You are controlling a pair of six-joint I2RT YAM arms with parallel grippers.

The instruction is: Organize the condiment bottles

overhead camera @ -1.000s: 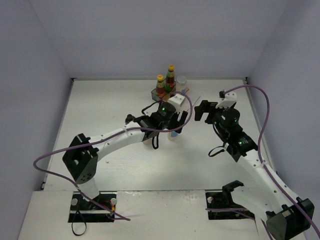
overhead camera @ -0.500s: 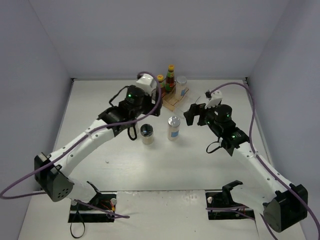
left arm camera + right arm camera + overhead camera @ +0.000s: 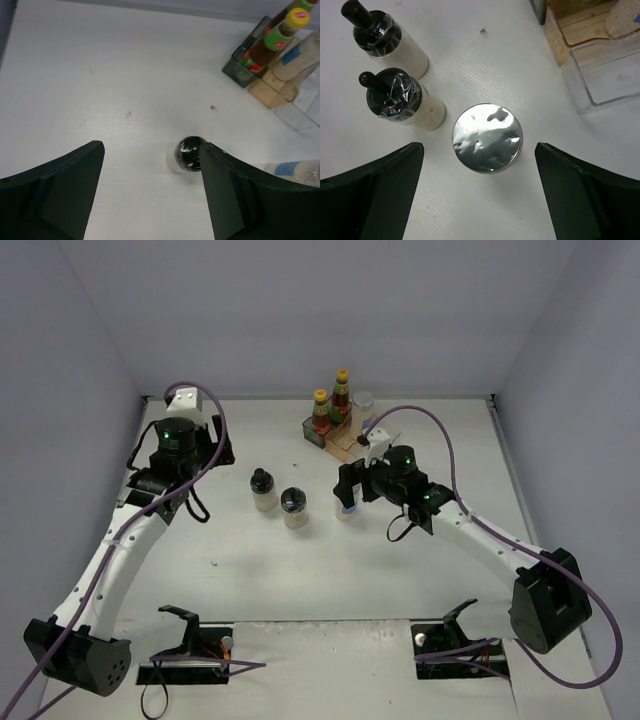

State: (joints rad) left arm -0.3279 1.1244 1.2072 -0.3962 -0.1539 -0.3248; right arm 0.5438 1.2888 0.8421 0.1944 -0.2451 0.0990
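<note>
Two sauce bottles (image 3: 320, 411) (image 3: 342, 393) and one silver-lidded shaker (image 3: 363, 404) stand at the stepped rack (image 3: 348, 437). Two black-topped jars (image 3: 263, 490) (image 3: 293, 507) stand side by side on the table. The other shaker (image 3: 347, 507) stands right of them. My right gripper (image 3: 348, 483) is open above this shaker; in the right wrist view its fingers flank the silver lid (image 3: 487, 137), gripper (image 3: 477, 150). My left gripper (image 3: 208, 448) is open and empty, up and left of the jars; one jar (image 3: 188, 153) shows by its right finger, gripper (image 3: 151, 147).
The rack has a clear tray (image 3: 606, 70) and a wooden step (image 3: 572, 26) beside a dark box (image 3: 245, 62). Walls close the table at the back and both sides. The jars (image 3: 390, 39) (image 3: 402, 97) stand close left of the shaker.
My left arm swung left, away from the rack, and a second black-topped jar is now in view on the table. My right gripper moved left over the silver-lidded shaker.
</note>
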